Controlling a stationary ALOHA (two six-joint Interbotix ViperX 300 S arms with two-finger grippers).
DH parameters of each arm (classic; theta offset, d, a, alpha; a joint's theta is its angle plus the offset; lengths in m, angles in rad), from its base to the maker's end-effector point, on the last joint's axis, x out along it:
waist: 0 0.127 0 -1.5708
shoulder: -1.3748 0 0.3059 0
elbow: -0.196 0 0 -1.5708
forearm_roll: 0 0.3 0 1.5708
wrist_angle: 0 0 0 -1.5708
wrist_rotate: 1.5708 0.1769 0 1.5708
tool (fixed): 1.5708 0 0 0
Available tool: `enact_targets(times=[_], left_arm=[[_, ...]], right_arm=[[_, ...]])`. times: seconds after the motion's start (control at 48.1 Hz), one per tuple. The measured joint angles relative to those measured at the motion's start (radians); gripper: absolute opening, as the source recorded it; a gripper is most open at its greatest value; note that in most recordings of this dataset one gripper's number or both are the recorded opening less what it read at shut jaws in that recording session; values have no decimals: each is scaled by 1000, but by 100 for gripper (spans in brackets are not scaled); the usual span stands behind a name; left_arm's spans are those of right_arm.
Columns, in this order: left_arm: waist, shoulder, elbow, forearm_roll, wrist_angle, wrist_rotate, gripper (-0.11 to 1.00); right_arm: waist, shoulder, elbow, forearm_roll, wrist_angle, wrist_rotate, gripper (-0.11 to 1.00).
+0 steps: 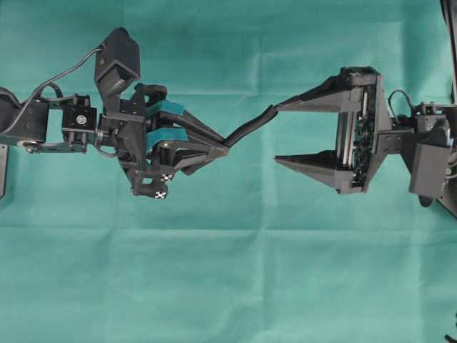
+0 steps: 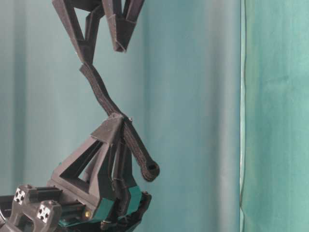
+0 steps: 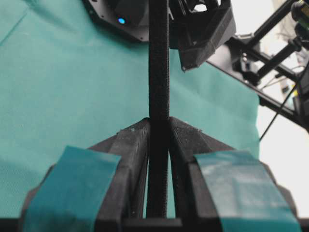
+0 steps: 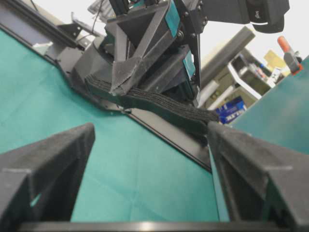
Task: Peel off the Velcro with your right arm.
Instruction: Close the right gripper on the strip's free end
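The Velcro is a thin black strip held in the air over the green cloth. My left gripper, the one with teal pads, is shut on it partway along. One end runs up to the tip of my right gripper's upper finger and touches it. The rounded end hangs free behind the left jaws. My right gripper stands open, with a wide gap and nothing between its jaws. In the right wrist view the Velcro reaches the right-hand fingertip. In the left wrist view the strip passes straight between the closed jaws.
Green cloth covers the table under both arms. A black rail runs along the table edge, with shelves and clutter beyond it. A cable loops off the left arm.
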Motion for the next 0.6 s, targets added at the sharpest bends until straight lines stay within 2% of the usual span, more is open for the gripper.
enact_targets(times=[0.083, 0.146, 0.603], left_arm=[[0, 0, 2, 2, 0, 0, 10], [0, 0, 5, 0, 0, 0, 10], [9, 0, 8, 0, -3, 0, 10]], right_arm=[[0, 2, 0, 0, 0, 0, 33], [0, 3, 0, 0, 2, -2, 30], [-2, 9, 0, 0, -2, 0, 28]])
